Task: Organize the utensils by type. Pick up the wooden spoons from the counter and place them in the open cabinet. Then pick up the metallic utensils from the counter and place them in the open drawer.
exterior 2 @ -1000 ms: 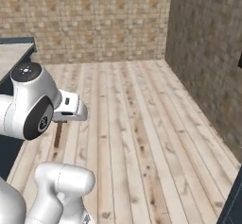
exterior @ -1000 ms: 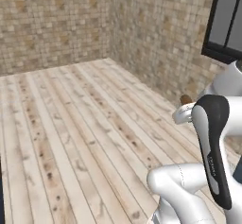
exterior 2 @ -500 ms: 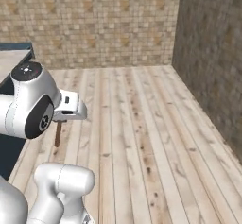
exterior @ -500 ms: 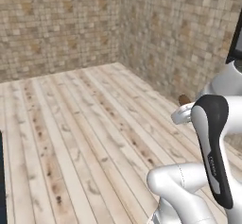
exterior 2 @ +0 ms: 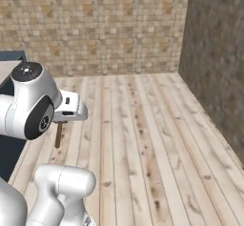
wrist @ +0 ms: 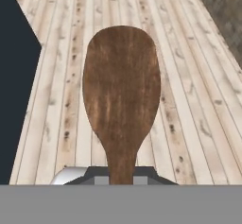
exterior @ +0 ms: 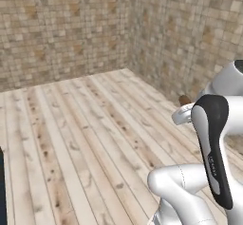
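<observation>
Pincer (wrist: 121,178) closed on the handle of a short dark reddish-brown spoon (wrist: 121,95), bowl filling centre frame over the plank floor (wrist: 189,100). Likely light, rigid, smooth; the neck grip looks secure, though finger contact is mostly hidden at bottom edge.

Pale wooden plank floor (exterior 2: 157,139), seemingly bare, stone-tiled walls (exterior: 71,29)
</observation>
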{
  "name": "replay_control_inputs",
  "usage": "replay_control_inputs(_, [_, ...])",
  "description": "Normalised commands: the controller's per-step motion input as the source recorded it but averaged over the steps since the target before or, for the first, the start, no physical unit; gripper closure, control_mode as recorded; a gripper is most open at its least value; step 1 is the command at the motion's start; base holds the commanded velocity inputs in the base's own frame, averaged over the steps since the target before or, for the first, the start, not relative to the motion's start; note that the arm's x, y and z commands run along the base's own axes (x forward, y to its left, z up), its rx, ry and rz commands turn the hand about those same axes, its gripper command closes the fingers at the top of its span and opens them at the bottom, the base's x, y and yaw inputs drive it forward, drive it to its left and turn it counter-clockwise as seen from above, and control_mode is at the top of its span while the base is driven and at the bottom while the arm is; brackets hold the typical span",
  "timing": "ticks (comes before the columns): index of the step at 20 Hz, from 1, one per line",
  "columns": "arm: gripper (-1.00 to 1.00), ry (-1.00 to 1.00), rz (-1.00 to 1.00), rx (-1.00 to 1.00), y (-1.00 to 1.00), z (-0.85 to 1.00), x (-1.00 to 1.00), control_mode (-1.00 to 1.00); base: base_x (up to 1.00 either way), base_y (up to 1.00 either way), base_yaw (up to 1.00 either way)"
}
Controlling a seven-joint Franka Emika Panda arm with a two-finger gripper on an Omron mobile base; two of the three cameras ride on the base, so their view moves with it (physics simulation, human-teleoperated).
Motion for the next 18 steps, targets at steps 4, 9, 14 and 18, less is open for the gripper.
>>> replay_control_inputs(4, [1.0, 0.0, 0.0, 0.0, 0.0, 0.0, 0.0, 1.0, 1.0, 0.11, 0.07])
replay_control_inputs(9, [1.0, 0.0, 0.0, 0.0, 0.0, 0.0, 0.0, 1.0, 1.0, 0.14, 0.07])
replay_control_inputs(14, [1.0, 0.0, 0.0, 0.0, 0.0, 0.0, 0.0, 1.0, 1.0, 0.27, 0.1])
replay_control_inputs(18, [1.0, 0.0, 0.0, 0.0, 0.0, 0.0, 0.0, 1.0, 1.0, 0.32, 0.16])
